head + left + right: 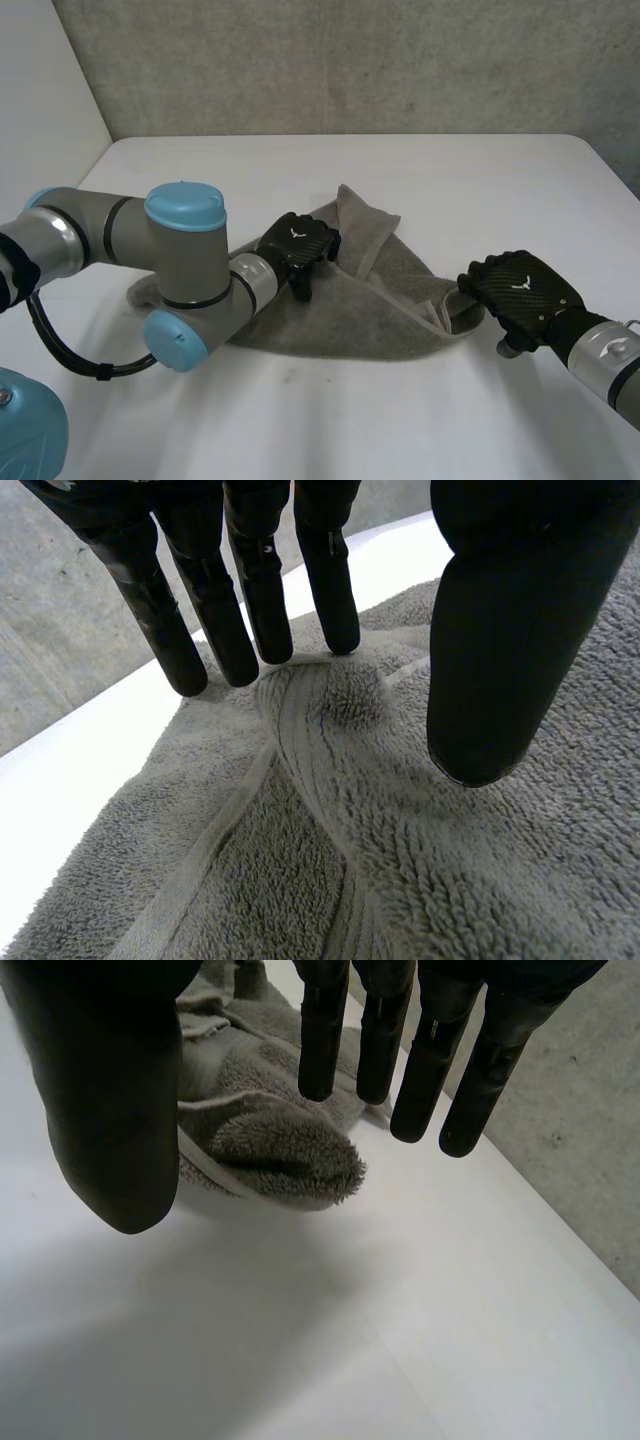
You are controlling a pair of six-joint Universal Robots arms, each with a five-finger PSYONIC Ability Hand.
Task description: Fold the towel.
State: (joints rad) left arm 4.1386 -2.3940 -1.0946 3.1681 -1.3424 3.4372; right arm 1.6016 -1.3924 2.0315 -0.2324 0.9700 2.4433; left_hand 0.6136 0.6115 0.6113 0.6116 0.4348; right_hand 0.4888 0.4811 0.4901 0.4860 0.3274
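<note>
A grey towel lies rumpled in a rough triangle on the white table, with one flap folded up at its far side. My left hand rests on the towel's middle near that flap. In the left wrist view its straight fingers touch a raised ridge of towel, and the thumb hovers apart from the cloth. My right hand is at the towel's right corner. There its fingers and thumb hang straight above the rolled corner without closing on it.
A grey concrete wall stands behind the table. The table's left edge runs beside a white wall. My left arm's elbow lies low over the towel's left end. Bare table lies in front of the towel.
</note>
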